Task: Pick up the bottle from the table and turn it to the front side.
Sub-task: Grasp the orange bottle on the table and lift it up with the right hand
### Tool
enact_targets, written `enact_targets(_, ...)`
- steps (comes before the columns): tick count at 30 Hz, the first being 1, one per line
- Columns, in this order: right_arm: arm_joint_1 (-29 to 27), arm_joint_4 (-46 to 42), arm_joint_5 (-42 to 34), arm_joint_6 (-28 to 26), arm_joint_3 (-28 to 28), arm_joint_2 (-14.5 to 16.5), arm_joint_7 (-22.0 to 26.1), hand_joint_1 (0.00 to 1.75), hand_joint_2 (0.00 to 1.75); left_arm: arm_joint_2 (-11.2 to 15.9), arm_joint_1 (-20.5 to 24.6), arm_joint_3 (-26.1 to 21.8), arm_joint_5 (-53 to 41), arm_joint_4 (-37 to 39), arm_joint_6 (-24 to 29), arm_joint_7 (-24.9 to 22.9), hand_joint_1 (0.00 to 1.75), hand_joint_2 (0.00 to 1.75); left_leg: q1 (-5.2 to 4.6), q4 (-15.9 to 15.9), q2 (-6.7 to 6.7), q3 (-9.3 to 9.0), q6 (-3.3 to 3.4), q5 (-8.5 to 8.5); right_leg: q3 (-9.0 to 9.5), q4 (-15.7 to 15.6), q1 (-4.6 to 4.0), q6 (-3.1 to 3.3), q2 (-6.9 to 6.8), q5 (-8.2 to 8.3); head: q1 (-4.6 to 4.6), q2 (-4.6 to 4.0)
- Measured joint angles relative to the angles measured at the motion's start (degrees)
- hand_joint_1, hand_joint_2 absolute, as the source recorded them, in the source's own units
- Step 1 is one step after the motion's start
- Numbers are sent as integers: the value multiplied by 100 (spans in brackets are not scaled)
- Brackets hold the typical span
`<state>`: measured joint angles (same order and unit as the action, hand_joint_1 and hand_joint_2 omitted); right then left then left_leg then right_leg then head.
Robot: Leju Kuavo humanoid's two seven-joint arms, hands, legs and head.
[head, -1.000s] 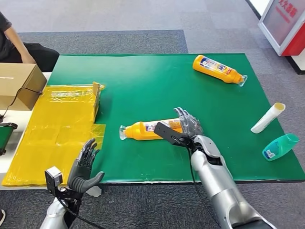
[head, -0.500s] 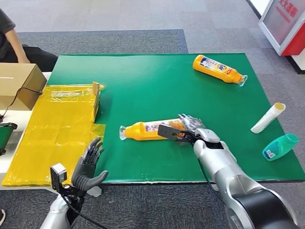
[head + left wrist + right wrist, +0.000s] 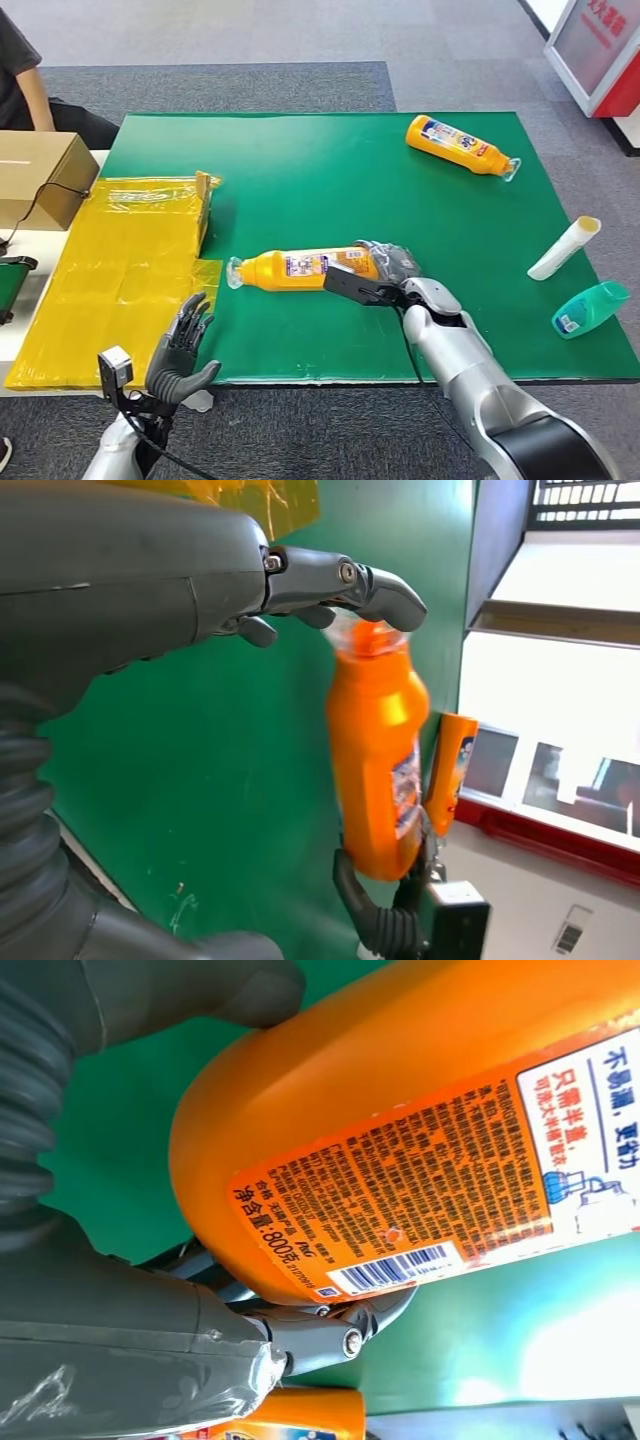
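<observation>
Gripping the base end of the orange plastic bottle (image 3: 302, 269), the right hand (image 3: 392, 265) has its fingers (image 3: 332, 1335) wrapped around it near the green counter's (image 3: 317, 170) front edge, printed back label showing. The left hand (image 3: 181, 350) hovers released, fingers spread, off the counter's front.

Robot test area in an office-like hall: green-topped table (image 3: 317, 170) on grey carpet tiles (image 3: 226, 40), cardboard box (image 3: 38, 170) nearby.
</observation>
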<state>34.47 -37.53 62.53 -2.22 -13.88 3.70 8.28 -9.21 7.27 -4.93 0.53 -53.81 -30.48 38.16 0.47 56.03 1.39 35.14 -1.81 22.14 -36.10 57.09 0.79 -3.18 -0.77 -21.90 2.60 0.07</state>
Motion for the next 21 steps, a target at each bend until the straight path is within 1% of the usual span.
enact_targets(7,-728,-1376,-849,106,48,109,8,175,175,25,-116,-138,65,-219,-131,2,0,175,0,0,-3,3,-1,1,-1,0,0,0,-2,-2,-1,0)
enact_targets(10,-944,-1760,-1008,171,68,172,-13,175,175,21,-147,-196,116,-300,-189,2,0,175,0,0,-4,4,0,0,-2,0,0,0,-3,-2,0,0)
enact_targets(16,-1183,-2031,-1173,251,99,326,100,175,175,1,-119,-353,201,-369,-296,2,0,175,0,0,-4,3,0,-1,-2,0,0,1,-3,-2,0,0)
enact_targets(21,-1391,-2023,-1356,328,-47,619,363,175,175,5,152,-469,378,-318,-453,2,0,175,3,0,-4,3,-3,-3,-2,1,-4,1,-3,-1,0,0)
